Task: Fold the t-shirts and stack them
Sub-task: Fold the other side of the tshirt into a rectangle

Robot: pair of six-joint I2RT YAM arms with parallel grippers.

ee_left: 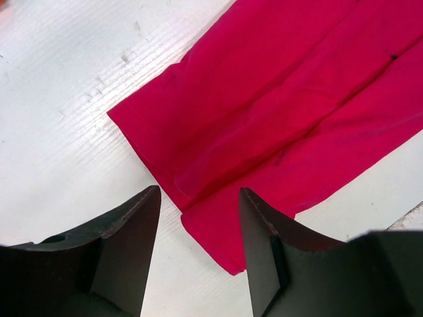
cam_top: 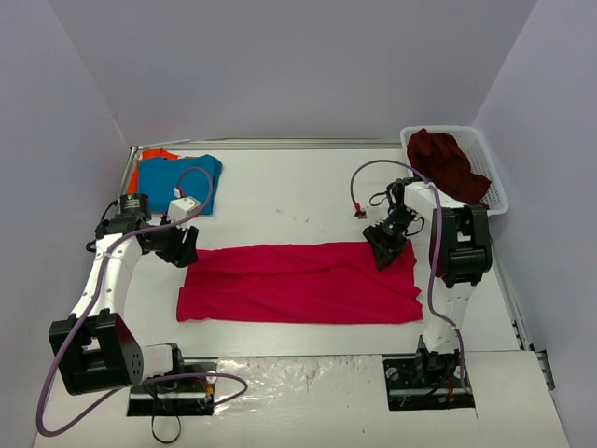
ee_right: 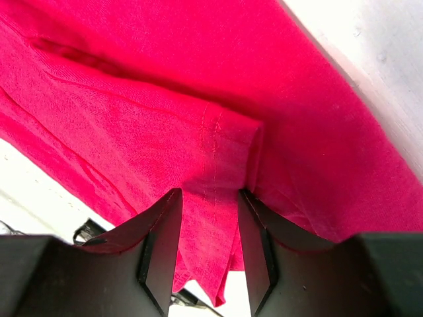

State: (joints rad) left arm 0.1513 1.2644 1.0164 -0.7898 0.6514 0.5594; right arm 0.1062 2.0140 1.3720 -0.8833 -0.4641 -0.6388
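The crimson-pink t-shirt lies folded into a long band across the middle of the table. My left gripper hovers at its left end, open. In the left wrist view the shirt's corner lies on the table under the gap of the gripper, touching neither finger. My right gripper sits on the shirt's upper right part. In the right wrist view this gripper straddles a stitched fold of pink cloth, jaws still apart. A blue t-shirt lies on an orange one at the back left.
A white mesh basket at the back right holds the dark maroon t-shirt. Grey walls close in the table on three sides. Purple cables loop from both arms, the left one over the blue shirt.
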